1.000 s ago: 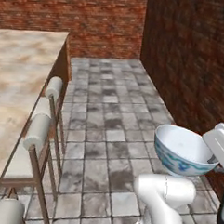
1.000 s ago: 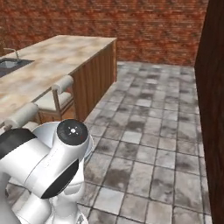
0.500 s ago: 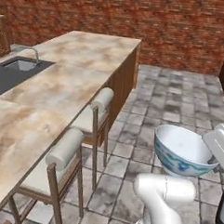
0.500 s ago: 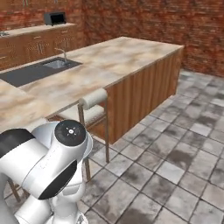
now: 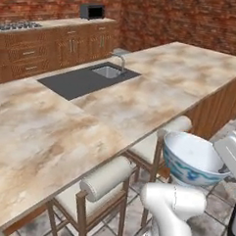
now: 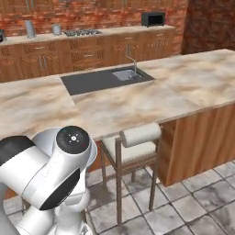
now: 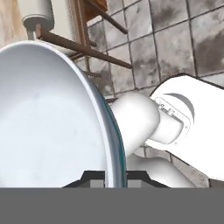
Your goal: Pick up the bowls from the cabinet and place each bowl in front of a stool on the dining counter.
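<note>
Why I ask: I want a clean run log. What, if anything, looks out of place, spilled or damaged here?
Nothing stands out. The white, blue-patterned bowl rides upright by its rim in the shut gripper, beside the stools. The dining counter shows no spill or damage.

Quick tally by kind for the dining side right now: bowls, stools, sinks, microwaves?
Bowls: 1, the white and blue bowl in the gripper
Stools: 2, near stool and far stool
Sinks: 1, sink
Microwaves: 1, microwave
Total: 5
</note>
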